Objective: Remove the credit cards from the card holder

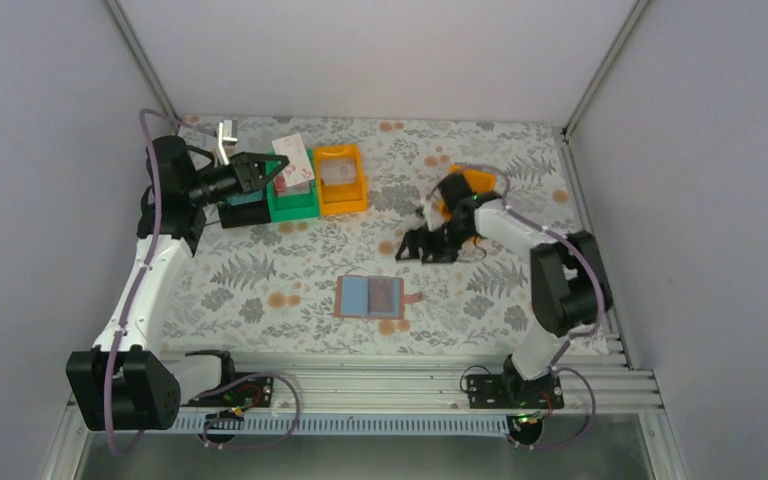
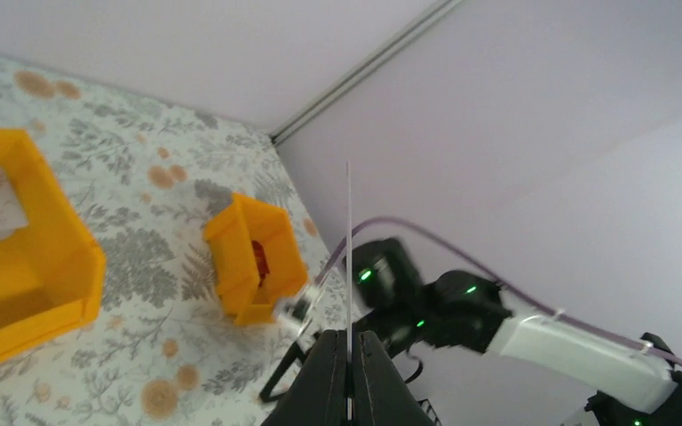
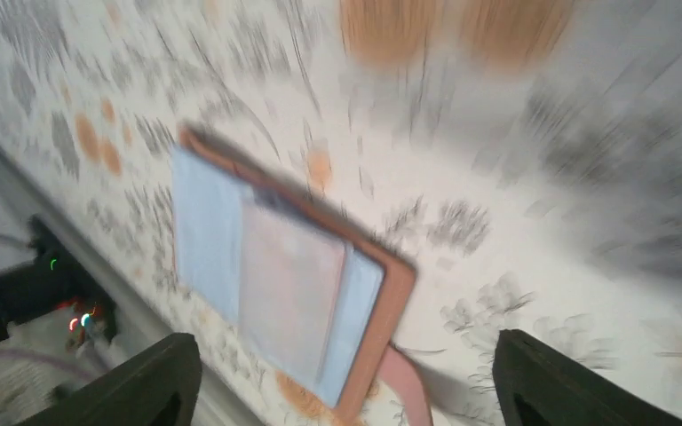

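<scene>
The card holder (image 1: 370,297) lies open and flat on the patterned table, its tab pointing right. In the right wrist view the card holder (image 3: 368,297) shows pale blue sleeves with a pinkish card (image 3: 289,280) in one pocket. My right gripper (image 1: 412,247) hovers open behind and to the right of the holder, nothing between its fingers (image 3: 146,382). The left gripper (image 1: 263,172) is shut on a whitish card (image 1: 294,158), held over the green bin (image 1: 293,207). That card appears edge-on as a thin line (image 2: 349,257) above the left gripper (image 2: 350,342).
An orange bin (image 1: 341,180) with a card in it stands right of the green one, a dark bin (image 1: 243,212) left of it. A small orange bin (image 2: 257,257) holding a dark red card (image 2: 260,260) sits by the right arm. Walls enclose three sides.
</scene>
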Controlling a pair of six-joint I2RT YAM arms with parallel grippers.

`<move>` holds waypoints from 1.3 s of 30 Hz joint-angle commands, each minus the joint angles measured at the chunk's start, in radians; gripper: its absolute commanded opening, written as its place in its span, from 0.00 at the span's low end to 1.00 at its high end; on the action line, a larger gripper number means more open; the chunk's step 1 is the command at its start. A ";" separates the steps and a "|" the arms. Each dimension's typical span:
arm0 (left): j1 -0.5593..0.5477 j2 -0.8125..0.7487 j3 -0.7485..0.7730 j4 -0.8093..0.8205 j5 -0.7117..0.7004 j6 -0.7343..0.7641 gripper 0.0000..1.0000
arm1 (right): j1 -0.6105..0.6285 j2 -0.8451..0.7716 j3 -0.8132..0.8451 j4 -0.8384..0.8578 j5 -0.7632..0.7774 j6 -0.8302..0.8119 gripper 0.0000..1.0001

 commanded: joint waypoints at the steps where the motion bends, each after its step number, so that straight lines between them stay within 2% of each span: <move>1: -0.025 -0.011 0.062 0.082 0.068 0.014 0.02 | 0.009 -0.192 0.250 -0.135 0.328 0.064 0.95; 3: -0.051 -0.009 0.075 0.095 0.093 0.032 0.02 | 0.048 -0.237 0.364 -0.084 0.243 0.049 0.99; 4: -0.068 -0.007 0.082 0.093 0.104 0.059 0.02 | 0.065 -0.261 0.395 -0.022 0.125 0.047 0.99; 7: -0.128 -0.002 0.119 0.049 0.134 0.141 0.02 | 0.109 -0.332 0.394 0.346 -0.187 0.150 0.99; 9: -0.159 0.000 0.140 0.026 0.150 0.183 0.02 | 0.143 -0.327 0.425 0.470 -0.247 0.213 0.99; 13: -0.202 0.018 0.174 0.015 0.180 0.216 0.02 | 0.219 -0.251 0.552 0.400 -0.233 0.166 0.94; 15: -0.218 0.029 0.184 0.003 0.184 0.231 0.02 | 0.233 -0.227 0.562 0.384 -0.253 0.155 0.83; 16: -0.222 0.030 0.187 -0.002 0.186 0.237 0.02 | 0.237 -0.223 0.561 0.374 -0.259 0.148 0.74; 20: -0.233 0.029 0.181 -0.007 0.190 0.246 0.02 | 0.246 -0.246 0.518 0.403 -0.278 0.158 0.32; 21: -0.236 0.030 0.178 -0.008 0.191 0.246 0.02 | 0.248 -0.255 0.504 0.420 -0.278 0.167 0.25; 23: -0.240 0.029 0.179 -0.007 0.193 0.245 0.02 | 0.249 -0.266 0.486 0.430 -0.266 0.178 0.19; 24: -0.242 0.031 0.179 -0.008 0.191 0.248 0.02 | 0.249 -0.269 0.481 0.430 -0.267 0.179 0.06; 28: -0.245 0.035 0.182 -0.042 0.179 0.276 0.03 | 0.245 -0.282 0.476 0.416 -0.244 0.188 0.04; 29: -0.244 0.034 0.197 -0.081 0.165 0.318 0.13 | 0.236 -0.275 0.493 0.379 -0.237 0.186 0.04; 30: -0.243 0.038 0.218 -0.147 0.151 0.389 0.36 | 0.221 -0.264 0.511 0.336 -0.243 0.184 0.04; 31: -0.243 0.046 0.259 -0.245 0.134 0.522 0.60 | 0.205 -0.250 0.535 0.279 -0.253 0.183 0.04; 32: -0.242 0.059 0.317 -0.394 0.096 0.779 0.74 | 0.184 -0.236 0.557 0.222 -0.268 0.184 0.04; 33: -0.243 0.073 0.374 -0.525 0.021 0.955 0.76 | 0.162 -0.221 0.569 0.165 -0.291 0.188 0.04; 35: -0.243 0.076 0.461 -0.694 -0.137 1.287 0.65 | 0.128 -0.198 0.570 0.069 -0.349 0.195 0.04; 37: -0.244 0.037 0.486 -0.760 -0.241 1.578 0.61 | 0.121 -0.188 0.551 0.002 -0.402 0.192 0.04; 39: -0.247 -0.052 0.408 -0.722 -0.287 1.864 0.63 | 0.127 -0.189 0.524 0.005 -0.445 0.215 0.04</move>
